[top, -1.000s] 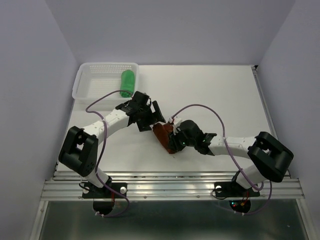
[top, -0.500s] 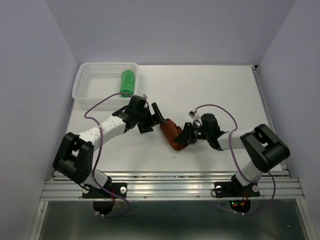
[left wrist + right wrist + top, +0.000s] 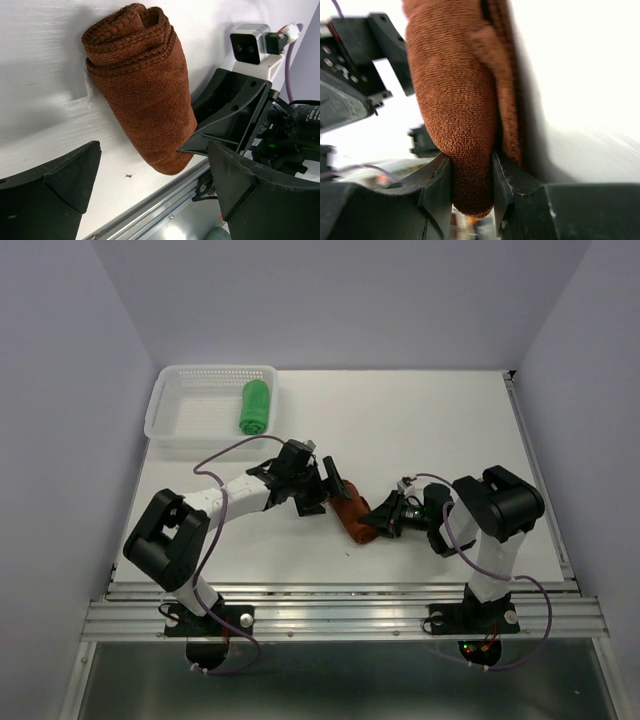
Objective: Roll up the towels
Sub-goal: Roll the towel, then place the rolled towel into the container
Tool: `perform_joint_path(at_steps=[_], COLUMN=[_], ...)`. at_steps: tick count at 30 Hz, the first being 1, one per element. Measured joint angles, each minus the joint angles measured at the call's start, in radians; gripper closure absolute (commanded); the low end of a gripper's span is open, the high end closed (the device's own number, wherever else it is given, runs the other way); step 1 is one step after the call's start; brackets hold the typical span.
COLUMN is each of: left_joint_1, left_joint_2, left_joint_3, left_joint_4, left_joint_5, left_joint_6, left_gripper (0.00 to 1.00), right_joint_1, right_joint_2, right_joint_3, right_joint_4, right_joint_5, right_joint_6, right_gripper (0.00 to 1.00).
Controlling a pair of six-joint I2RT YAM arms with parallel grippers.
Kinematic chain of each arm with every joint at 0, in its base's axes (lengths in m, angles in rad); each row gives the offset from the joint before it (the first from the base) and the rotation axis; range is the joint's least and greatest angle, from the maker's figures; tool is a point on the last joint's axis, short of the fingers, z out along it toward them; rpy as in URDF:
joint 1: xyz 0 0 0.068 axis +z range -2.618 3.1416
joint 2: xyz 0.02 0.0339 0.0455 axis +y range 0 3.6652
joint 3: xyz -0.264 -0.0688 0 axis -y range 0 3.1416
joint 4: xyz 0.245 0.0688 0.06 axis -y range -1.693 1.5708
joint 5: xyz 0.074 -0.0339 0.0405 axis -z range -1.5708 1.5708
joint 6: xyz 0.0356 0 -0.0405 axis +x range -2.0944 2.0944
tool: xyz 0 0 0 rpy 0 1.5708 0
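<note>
Towels: rust roll [image 3: 352, 517] mid-table [image 3: 430, 430]; green roll [image 3: 255, 407] in the basket [image 3: 165, 405], eleven o'clock.
My right gripper [image 3: 472, 185] clamps the rust roll's end, plain only from its wrist view; my left gripper [image 3: 150, 200] gapes wide; lilac walls [image 3: 60, 390].

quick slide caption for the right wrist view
Right tool pinching one end of the rolled rust-brown cloth towel lying on the white table.

Two towels: a green towel [image 3: 255, 407] inside the white basket [image 3: 195, 412], a rust-brown towel [image 3: 352, 517] well outside it. One basket. Two arms: left arm [image 3: 235, 490], right arm [image 3: 500, 505].
</note>
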Motion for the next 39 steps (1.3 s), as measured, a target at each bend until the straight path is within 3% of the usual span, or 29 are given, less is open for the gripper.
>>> perform_joint_path(at_steps=[7,23,27,30,32,34,36,37,39], left_joint_1=[-0.026,-0.085,-0.104,-0.110,-0.111,-0.114,-0.118,-0.119,-0.124], left_joint_2=[0.044,0.175,0.213,0.237,0.238,0.238,0.241,0.246,0.259], left_joint_3=[-0.002,0.012,0.036,0.049,0.051,0.061,0.078,0.093,0.127], left_joint_4=[0.050,0.133,0.159,0.166,0.166,0.154,0.134,0.116,0.088], left_joint_5=[-0.009,-0.044,-0.046,-0.051,-0.057,-0.067,-0.074,-0.080,-0.088], left_joint_6=[-0.054,-0.138,-0.155,-0.163,-0.168,-0.171,-0.164,-0.153,-0.116], left_gripper=[0.04,0.20,0.40,0.68,0.73,0.87,0.91,1.00,1.00], right_joint_1=[-0.011,-0.032,-0.032,-0.036,-0.036,-0.036,-0.038,-0.039,-0.043], right_joint_2=[0.086,0.124,0.125,0.125,0.124,0.118,0.095,0.077,0.013], right_joint_3=[-0.029,-0.042,-0.045,-0.047,-0.047,-0.048,-0.055,-0.058,-0.066], right_joint_4=[0.142,0.219,0.226,0.227,0.226,0.220,0.197,0.193,0.182], right_joint_5=[-0.013,-0.019,-0.020,-0.024,-0.024,-0.023,-0.022,-0.022,-0.039], right_joint_6=[0.170,0.188,0.188,0.185,0.185,0.185,0.181,0.177,0.135], right_gripper=[0.85,0.82,0.79,0.75,0.63,0.49,0.35,0.00,0.00])
